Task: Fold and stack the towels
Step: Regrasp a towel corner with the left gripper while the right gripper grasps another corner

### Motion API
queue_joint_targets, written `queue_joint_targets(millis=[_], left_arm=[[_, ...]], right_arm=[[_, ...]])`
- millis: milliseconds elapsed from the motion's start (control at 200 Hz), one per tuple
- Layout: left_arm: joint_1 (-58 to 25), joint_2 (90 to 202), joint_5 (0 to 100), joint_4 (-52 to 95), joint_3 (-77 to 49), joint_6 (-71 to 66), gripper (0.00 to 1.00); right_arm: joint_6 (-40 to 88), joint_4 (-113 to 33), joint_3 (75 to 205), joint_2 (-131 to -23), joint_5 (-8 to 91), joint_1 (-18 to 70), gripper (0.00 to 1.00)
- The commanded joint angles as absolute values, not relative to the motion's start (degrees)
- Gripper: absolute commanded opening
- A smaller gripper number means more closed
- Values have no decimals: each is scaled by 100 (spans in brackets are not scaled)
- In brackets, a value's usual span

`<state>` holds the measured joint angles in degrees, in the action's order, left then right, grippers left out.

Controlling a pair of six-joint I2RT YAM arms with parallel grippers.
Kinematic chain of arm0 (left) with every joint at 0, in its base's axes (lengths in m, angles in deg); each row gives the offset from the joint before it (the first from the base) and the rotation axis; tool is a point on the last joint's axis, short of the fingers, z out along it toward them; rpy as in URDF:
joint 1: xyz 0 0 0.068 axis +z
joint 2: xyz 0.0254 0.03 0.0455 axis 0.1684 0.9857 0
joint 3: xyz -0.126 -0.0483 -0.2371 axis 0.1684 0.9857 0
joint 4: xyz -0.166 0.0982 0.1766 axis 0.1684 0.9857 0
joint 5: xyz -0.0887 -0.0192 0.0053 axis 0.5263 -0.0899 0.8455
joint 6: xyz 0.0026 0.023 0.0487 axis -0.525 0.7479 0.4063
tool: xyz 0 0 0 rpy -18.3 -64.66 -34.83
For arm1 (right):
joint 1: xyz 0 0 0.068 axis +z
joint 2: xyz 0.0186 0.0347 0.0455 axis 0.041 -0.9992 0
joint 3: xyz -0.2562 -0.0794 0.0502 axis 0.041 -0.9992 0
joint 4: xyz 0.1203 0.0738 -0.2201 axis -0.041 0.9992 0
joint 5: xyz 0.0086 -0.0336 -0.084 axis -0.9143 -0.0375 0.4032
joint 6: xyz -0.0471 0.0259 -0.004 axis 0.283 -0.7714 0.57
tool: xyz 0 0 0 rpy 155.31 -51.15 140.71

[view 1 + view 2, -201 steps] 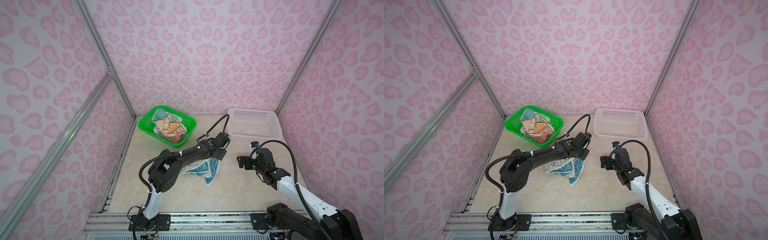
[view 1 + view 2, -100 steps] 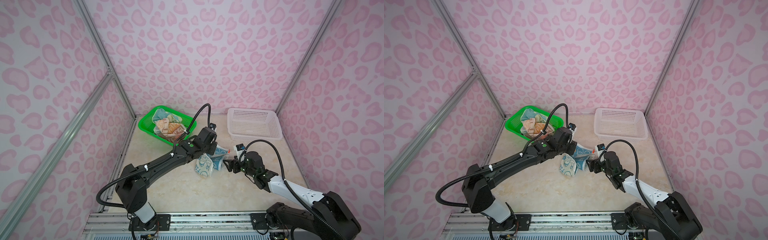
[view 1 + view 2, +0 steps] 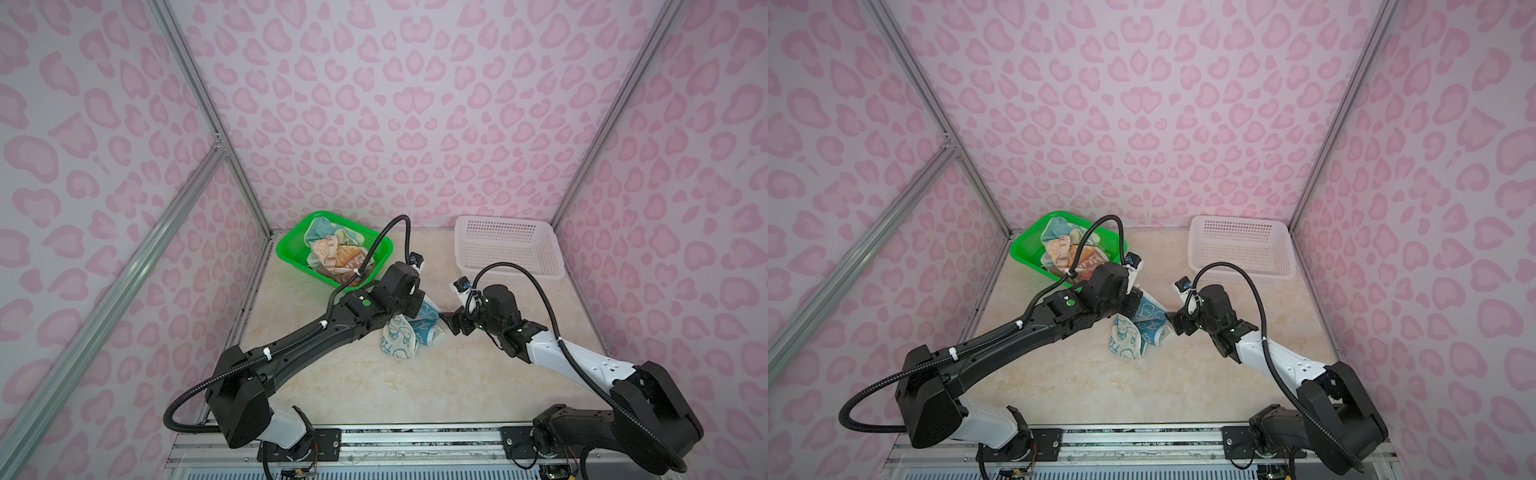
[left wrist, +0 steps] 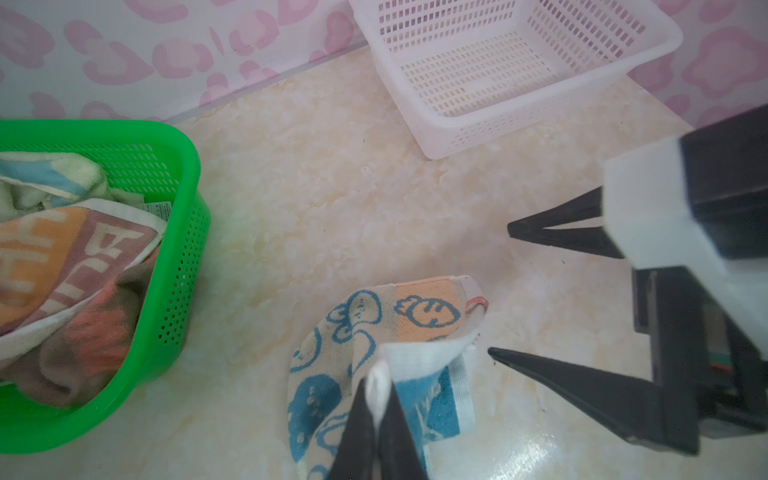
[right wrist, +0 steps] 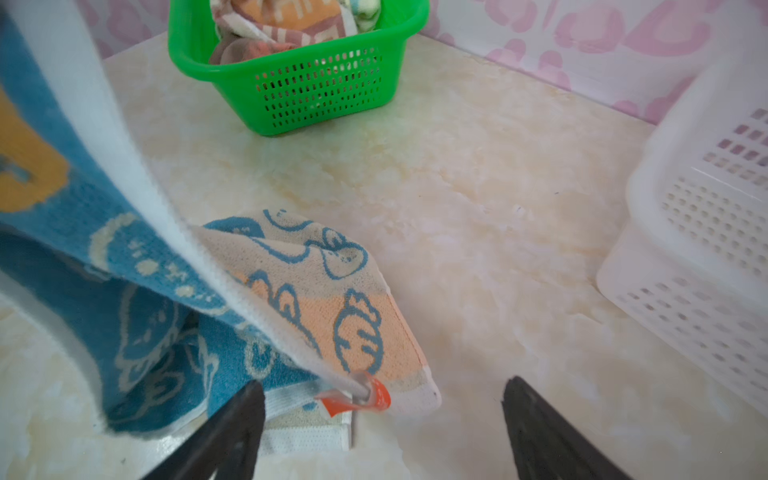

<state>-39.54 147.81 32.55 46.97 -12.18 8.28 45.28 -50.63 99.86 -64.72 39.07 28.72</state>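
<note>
My left gripper (image 4: 378,388) is pinched tight on the white hem of the rabbit towel (image 4: 320,345) over the desk's (image 3: 374,386) middle. My right gripper (image 5: 384,382) gapes wide just beside its orange-tagged corner, holding nothing.

The right pincer (image 4: 500,290) has moved in beside the rabbit towel (image 3: 399,340).
</note>
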Motion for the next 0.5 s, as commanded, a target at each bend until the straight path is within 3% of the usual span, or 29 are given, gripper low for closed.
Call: queue_joint_targets(millis=[0, 110, 185, 495], left_arm=[[-3953, 14562, 3231, 4625, -1149, 1154, 3], [-3953, 14394, 3358, 4704, -1004, 1331, 3], [-3952, 14273, 3411, 4727, -876, 1396, 3], [-3895, 13825, 3105, 4753, -591, 1505, 3]], right_arm=[[4854, -5195, 10223, -6905, 3023, 2871, 87], [4589, -5545, 10356, -7415, 2736, 2954, 82], [4385, -5945, 10336, -7765, 2594, 2968, 72], [3537, -7773, 9691, -8640, 2797, 3004, 61]])
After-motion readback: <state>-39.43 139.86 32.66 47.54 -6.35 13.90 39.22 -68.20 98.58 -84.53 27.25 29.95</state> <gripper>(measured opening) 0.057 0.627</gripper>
